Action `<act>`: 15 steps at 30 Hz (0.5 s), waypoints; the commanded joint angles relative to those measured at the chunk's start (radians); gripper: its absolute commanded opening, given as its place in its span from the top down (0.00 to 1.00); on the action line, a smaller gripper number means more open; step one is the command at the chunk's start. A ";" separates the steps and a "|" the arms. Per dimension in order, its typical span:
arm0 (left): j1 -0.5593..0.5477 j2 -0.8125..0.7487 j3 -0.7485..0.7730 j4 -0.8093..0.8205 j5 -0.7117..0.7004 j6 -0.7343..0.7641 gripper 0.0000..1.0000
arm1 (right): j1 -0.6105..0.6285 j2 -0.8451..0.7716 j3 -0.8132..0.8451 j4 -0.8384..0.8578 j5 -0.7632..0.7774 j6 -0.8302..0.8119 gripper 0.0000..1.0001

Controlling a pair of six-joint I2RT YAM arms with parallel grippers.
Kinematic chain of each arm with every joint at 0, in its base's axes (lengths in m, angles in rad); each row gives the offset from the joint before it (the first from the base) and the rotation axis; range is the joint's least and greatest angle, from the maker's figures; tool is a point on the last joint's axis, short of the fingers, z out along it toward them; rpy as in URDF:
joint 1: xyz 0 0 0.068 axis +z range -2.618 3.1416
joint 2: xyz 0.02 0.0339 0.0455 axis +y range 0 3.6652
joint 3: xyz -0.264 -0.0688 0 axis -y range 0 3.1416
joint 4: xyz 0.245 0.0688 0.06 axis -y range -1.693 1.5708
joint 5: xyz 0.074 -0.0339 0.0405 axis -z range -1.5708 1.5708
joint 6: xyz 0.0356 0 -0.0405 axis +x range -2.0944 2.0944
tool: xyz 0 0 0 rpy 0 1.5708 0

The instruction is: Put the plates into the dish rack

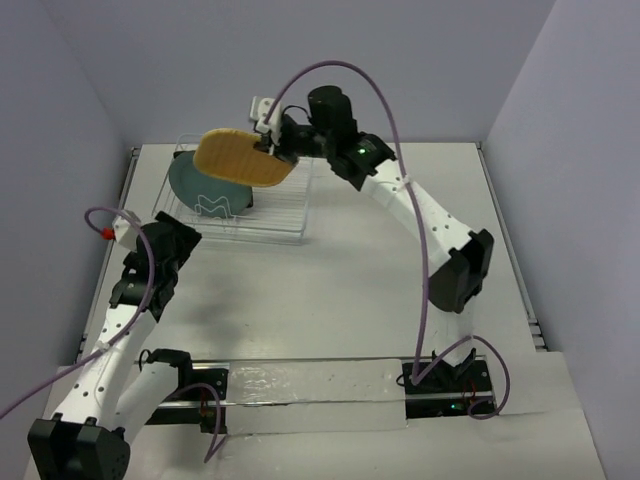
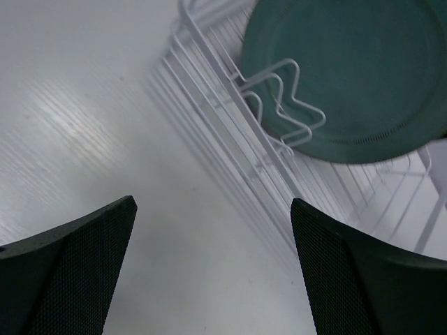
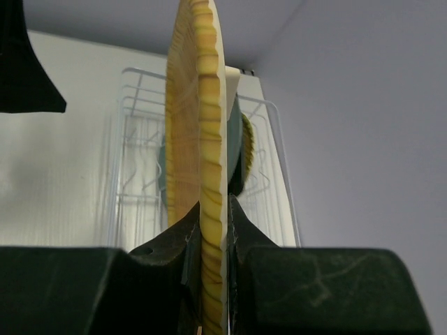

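Note:
My right gripper point(image 1: 275, 140) is shut on the rim of the orange woven plate point(image 1: 245, 158) and holds it on edge above the clear dish rack point(image 1: 270, 215). In the right wrist view the fingers point(image 3: 178, 234) clamp the plate's rim point(image 3: 209, 139). The teal-grey plate point(image 1: 205, 185) stands in the rack's left part; it also shows in the left wrist view point(image 2: 349, 77). Behind it in the right wrist view are a yellow woven rim point(image 3: 246, 143) and a dark edge point(image 3: 236, 183). My left gripper point(image 1: 175, 235) is open and empty over the table beside the rack's front-left corner point(image 2: 230, 132).
The rack sits at the table's far left, close to the back wall. Thin wire dividers point(image 2: 279, 105) stand in front of the teal plate. A clear strip point(image 1: 320, 385) runs across the near edge between the arm bases.

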 commanded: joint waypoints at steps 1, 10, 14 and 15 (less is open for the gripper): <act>0.121 -0.011 -0.029 0.048 0.066 -0.034 0.01 | 0.080 0.120 0.212 0.063 0.050 -0.012 1.00; 0.181 0.004 -0.106 0.159 0.107 -0.006 0.01 | 0.131 0.308 0.341 0.138 0.130 -0.006 1.00; 0.185 -0.001 -0.118 0.168 0.100 -0.004 0.01 | 0.145 0.357 0.334 0.229 0.215 -0.017 1.00; 0.185 -0.003 -0.122 0.168 0.097 -0.005 0.01 | 0.147 0.372 0.336 0.251 0.236 -0.022 1.00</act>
